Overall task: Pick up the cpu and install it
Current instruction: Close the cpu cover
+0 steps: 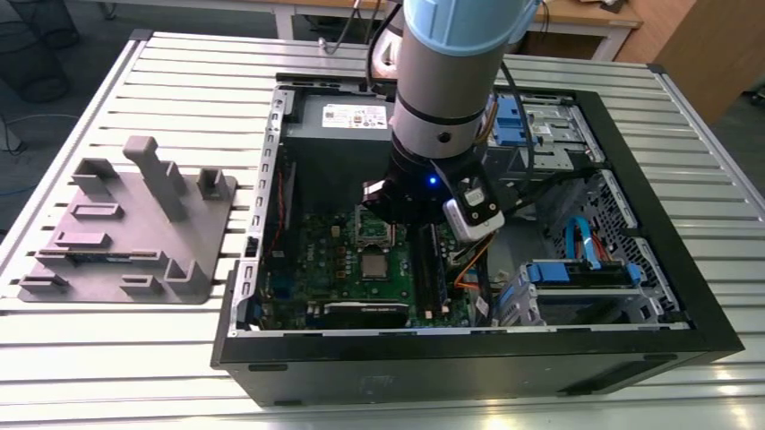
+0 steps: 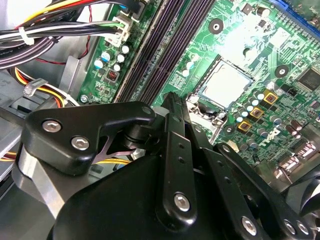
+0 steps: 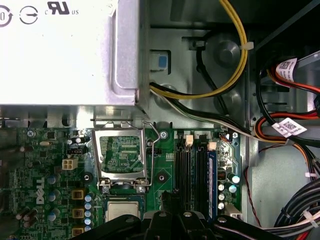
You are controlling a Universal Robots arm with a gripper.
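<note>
The arm's claw [image 1: 397, 211] hangs inside the open computer case [image 1: 669, 305], low over the green motherboard [image 1: 322, 260]; the cpu [image 1: 374, 266] lies flat in its socket, apart from the claw and not in its grasp; in the second wrist view the cpu [image 2: 225, 82] sits just beyond the claw [image 2: 172, 112]; the silver socket frame [image 3: 122, 157] stands flipped open beside the chip; the claw is closed.

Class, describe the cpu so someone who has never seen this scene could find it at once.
Find the open black computer case on the slatted table, then the green motherboard inside it. Mid-board lies the cpu: a small flat silvery square, unlike the hinged-open metal socket frame beside it.
</note>
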